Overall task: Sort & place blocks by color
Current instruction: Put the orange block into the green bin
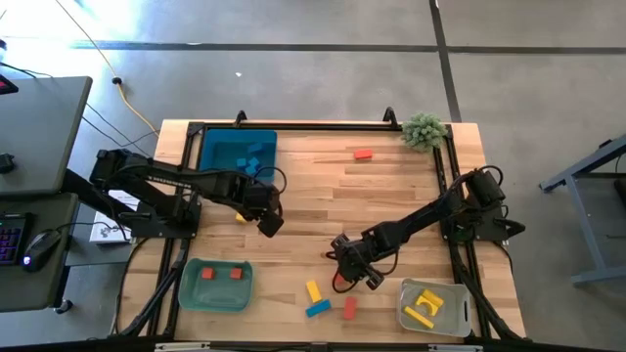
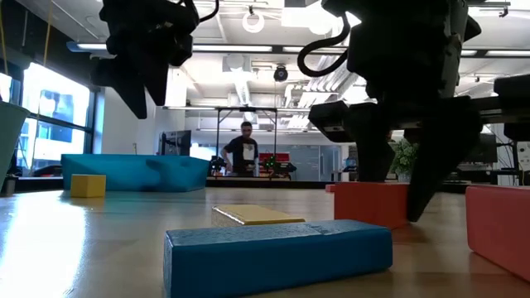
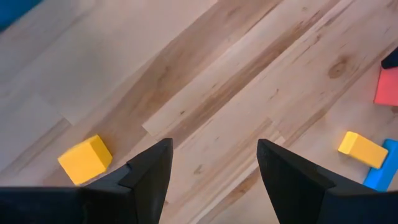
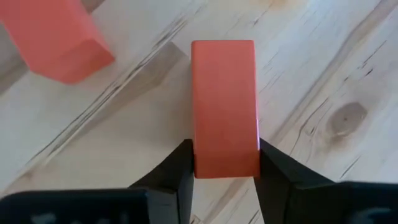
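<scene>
Hovering mid-worktop, left gripper spread and empty, a yellow cube just beside it. Right gripper low over the front boards, fingers pinching a red-orange bar across its width, long axis pointing away. Green bin lies far left.

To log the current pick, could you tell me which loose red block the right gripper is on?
The red block between the right gripper's fingers, just left of the other low one.

Left arm: was black, jointed, with looping cable | Right arm: was black, cabled | Fingers: were dark, tapered, wedge-shaped
</scene>
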You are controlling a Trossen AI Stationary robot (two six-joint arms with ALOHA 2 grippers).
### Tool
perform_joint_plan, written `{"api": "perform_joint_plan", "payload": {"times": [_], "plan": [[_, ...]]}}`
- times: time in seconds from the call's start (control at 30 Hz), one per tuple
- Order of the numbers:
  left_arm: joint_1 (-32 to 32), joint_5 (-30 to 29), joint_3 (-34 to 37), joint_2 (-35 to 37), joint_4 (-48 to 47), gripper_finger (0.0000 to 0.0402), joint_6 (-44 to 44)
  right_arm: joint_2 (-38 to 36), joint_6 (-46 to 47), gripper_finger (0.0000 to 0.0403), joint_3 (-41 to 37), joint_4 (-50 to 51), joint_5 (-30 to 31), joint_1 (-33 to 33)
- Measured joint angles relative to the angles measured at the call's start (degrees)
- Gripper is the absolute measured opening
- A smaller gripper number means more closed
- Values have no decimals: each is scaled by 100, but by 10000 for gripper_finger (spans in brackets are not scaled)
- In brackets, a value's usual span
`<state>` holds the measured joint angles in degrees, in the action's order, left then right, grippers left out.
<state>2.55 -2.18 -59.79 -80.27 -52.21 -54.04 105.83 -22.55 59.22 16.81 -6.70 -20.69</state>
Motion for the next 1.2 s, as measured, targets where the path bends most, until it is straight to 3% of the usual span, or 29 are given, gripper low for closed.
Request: {"api": "perform_joint_plan", "payload": {"times": [0.37,0.63,1.0,1.2], "plan": [[740,117,0,0,0,225,839,-9,891,107,0,-155,-27,83],[1513,865,2,0,277,225,1728,-199,1494,107,31,-511,557,368],[2452,2703,2,0,1419,225,2627,-222,1205,107,973,129,1618,851],[2770,3048,2,0,1821,225,2676,-224,1256,107,1373,316,2219,1166]]}}
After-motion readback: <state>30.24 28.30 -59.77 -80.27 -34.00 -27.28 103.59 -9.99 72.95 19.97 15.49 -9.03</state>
